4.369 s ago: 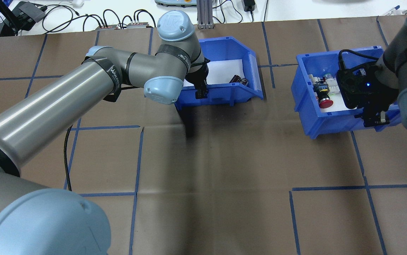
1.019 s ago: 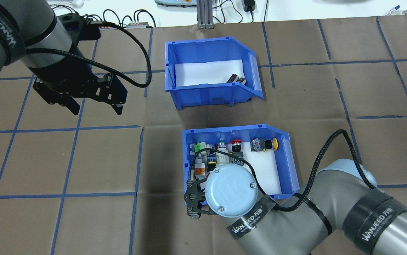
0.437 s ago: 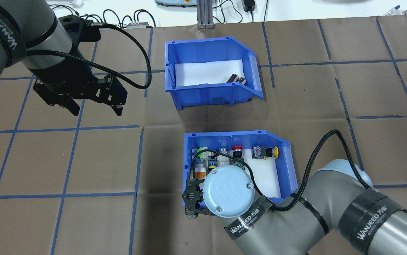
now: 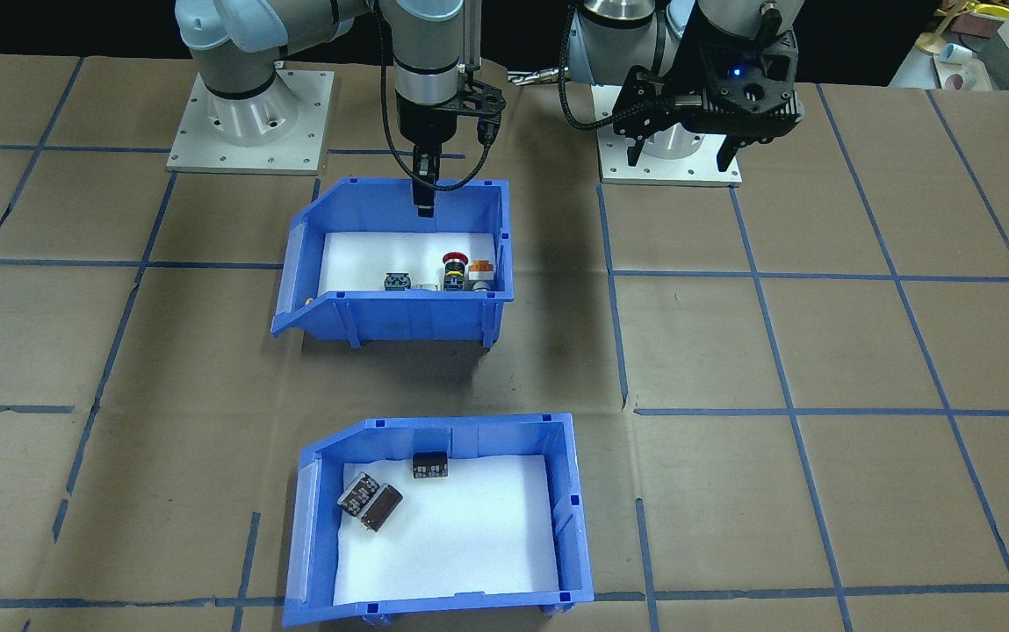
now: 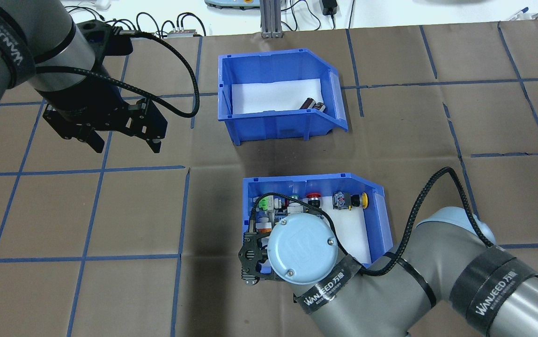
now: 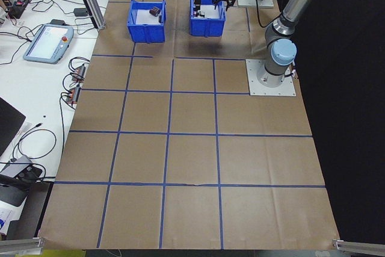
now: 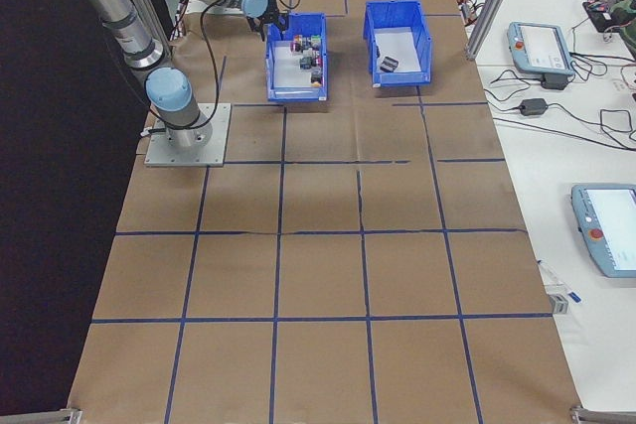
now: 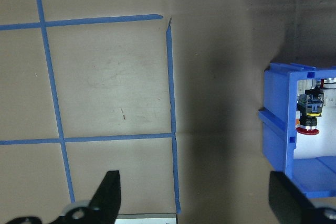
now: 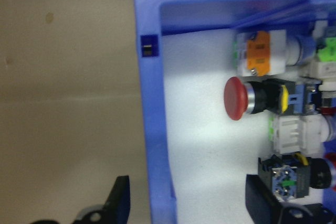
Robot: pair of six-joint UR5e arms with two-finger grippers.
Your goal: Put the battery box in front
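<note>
I see the battery box on the far side of the table, beyond the switch bin. My left gripper hangs spread wide over bare paper; my right gripper, "WANJEED" on its arm, straddles the switch bin's wall, fingers apart.

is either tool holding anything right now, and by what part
Nothing is held. The right tool straddles the button bin wall, open, not clamping; the left tool hangs open, empty.
</note>
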